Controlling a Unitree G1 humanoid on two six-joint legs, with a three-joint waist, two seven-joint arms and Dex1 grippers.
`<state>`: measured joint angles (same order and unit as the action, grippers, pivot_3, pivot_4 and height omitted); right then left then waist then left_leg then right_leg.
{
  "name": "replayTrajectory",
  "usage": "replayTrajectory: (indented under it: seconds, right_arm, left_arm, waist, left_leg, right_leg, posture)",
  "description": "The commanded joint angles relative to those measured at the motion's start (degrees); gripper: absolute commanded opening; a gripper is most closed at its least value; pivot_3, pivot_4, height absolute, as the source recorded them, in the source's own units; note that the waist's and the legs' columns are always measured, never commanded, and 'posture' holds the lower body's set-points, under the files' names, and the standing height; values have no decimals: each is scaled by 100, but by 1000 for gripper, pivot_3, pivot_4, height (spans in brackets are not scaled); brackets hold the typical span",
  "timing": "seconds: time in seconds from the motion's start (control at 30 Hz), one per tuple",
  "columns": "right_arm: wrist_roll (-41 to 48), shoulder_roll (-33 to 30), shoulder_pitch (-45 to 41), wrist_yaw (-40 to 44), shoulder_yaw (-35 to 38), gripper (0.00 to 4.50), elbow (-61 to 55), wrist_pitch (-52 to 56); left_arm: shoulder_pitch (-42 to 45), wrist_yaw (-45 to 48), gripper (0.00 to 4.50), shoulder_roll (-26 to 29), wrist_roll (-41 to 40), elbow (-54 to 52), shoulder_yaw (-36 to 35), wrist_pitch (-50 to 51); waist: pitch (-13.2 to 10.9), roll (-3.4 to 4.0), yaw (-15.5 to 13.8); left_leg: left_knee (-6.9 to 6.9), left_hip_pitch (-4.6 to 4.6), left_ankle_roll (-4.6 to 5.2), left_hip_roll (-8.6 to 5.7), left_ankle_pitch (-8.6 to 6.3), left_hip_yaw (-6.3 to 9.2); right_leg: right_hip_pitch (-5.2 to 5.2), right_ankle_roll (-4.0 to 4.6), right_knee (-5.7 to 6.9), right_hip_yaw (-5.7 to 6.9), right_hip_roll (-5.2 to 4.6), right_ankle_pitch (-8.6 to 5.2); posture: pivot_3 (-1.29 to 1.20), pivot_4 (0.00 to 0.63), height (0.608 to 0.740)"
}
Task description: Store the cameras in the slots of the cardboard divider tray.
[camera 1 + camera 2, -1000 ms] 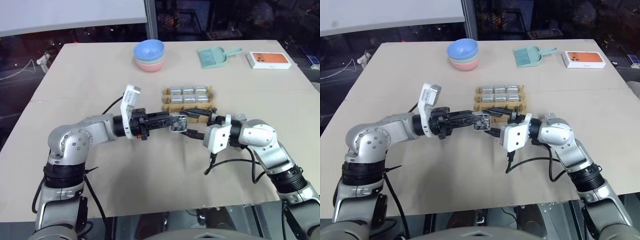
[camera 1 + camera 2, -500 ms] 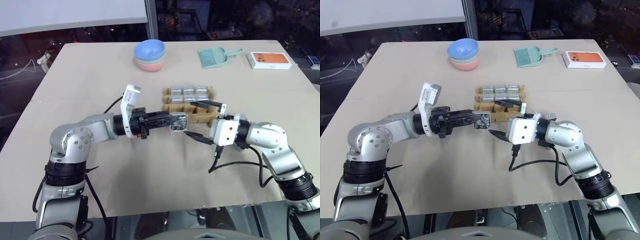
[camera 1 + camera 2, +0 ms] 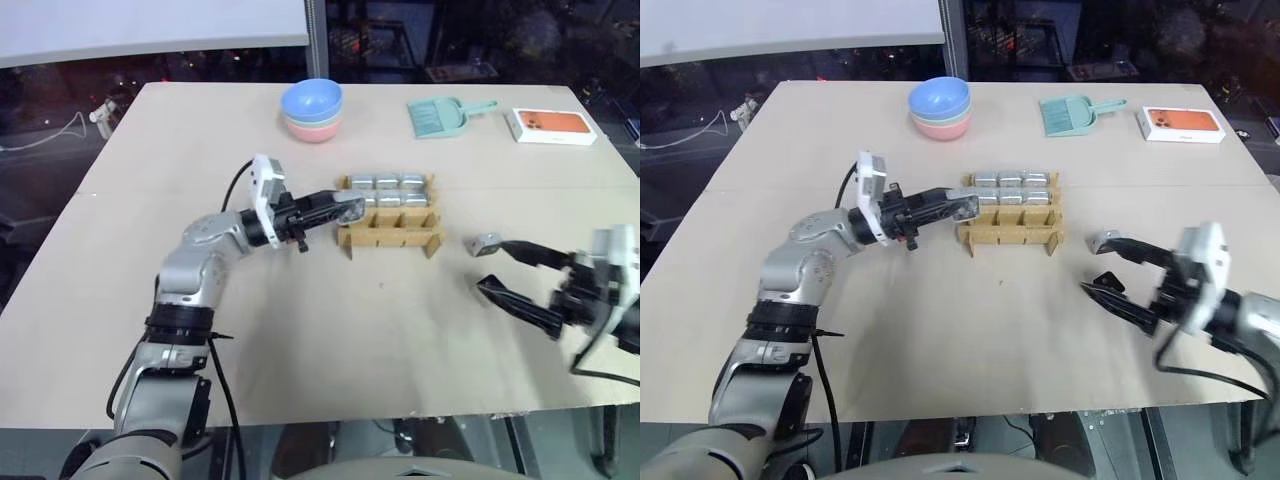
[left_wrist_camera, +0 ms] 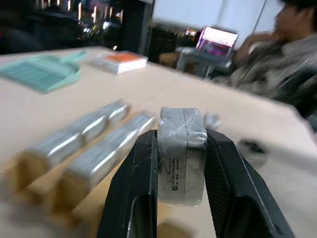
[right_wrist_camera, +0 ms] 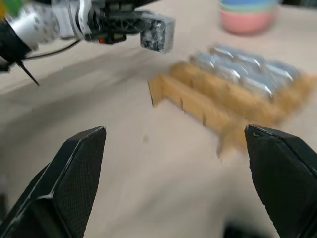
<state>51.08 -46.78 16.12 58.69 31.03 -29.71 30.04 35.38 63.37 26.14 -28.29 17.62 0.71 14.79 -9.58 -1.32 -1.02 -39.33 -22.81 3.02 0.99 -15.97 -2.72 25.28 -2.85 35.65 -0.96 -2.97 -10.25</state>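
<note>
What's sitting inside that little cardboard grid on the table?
The cardboard divider tray has silver cameras filling its far row and more in the middle row; the near row looks empty. How deep they sit is hidden by the cardboard walls.

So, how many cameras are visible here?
9 cameras: six in the tray's back two rows, one held in the left hand, two loose on the table by the right hand. None seems hidden.
</note>
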Motion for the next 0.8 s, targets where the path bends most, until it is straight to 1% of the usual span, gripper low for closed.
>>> replayTrajectory:
  seconds: [0.03, 0.1, 0.17, 0.3, 0.43, 0.67, 0.73, 0.8]
  right_arm:
    - [132, 76, 683, 935, 1021, 4435, 191, -375]
    - [54, 174, 1005, 1402, 1242, 4435, 431, -641]
    - [-166, 301, 1248, 1700, 1343, 4435, 546, -1017]
    - [-411, 504, 1150, 2017, 1318, 4435, 646, -1791]
    - [-469, 493, 1065, 2319, 1236, 4435, 772, -2151]
    - [-382, 409, 897, 2231, 1181, 4435, 763, -2064]
    - [-391, 373, 886, 2168, 1159, 4435, 734, -1990]
    - [-408, 345, 885, 2152, 1158, 4435, 739, -1967]
  left_arm:
    - [389, 306, 724, -146, 301, 567, 2, -768]
    - [515, 410, 724, -225, 375, 836, -14, -928]
    - [653, 514, 724, -309, 448, 1082, -25, -1112]
    - [785, 626, 724, -406, 574, 1336, -30, -1345]
    - [820, 640, 724, -477, 720, 1459, -22, -1538]
    - [853, 800, 724, -470, 819, 1789, -120, -1877]
    - [867, 743, 724, -503, 771, 1884, -199, -1818]
    - [820, 580, 724, -470, 1182, 2049, -62, -2559]
  waist:
    - [-2, -7, 8]
    - [-4, -17, 19]
    - [-4, -17, 31]
    - [-4, -16, 52]
    - [-4, -16, 34]
    - [-5, -17, 21]
    - [-5, -17, 21]
    - [-5, -17, 21]
  left_leg:
    - [0, -1, 0, 0, 0, 1]
    - [-3, 6, 1, 1, 0, 2]
    - [-5, 12, 1, 2, -1, 3]
    - [-6, 19, 1, 7, -1, 9]
    - [-7, 22, 1, 7, -1, 11]
    - [-7, 16, 1, 4, -1, 15]
    - [-7, 16, 1, 4, -1, 15]
    - [-7, 16, 1, 4, -1, 16]
  right_leg:
    - [0, -2, -2, 0, 0, 1]
    - [-9, -4, -3, 2, 0, 0]
    - [-12, -6, -2, 0, 0, -1]
    - [-12, -14, 6, -5, 3, -16]
    - [-12, -18, 10, -7, 3, -14]
    - [-12, -7, 10, -2, 0, 1]
    - [-12, -7, 10, 0, 0, 1]
    - [-12, -7, 10, 0, 0, 1]
  posture:
    - [0, 150, 740]
    - [0, 150, 740]
    - [0, 150, 740]
    - [0, 150, 740]
    - [0, 150, 740]
    - [0, 150, 740]
    - [0, 150, 740]
    - [0, 150, 740]
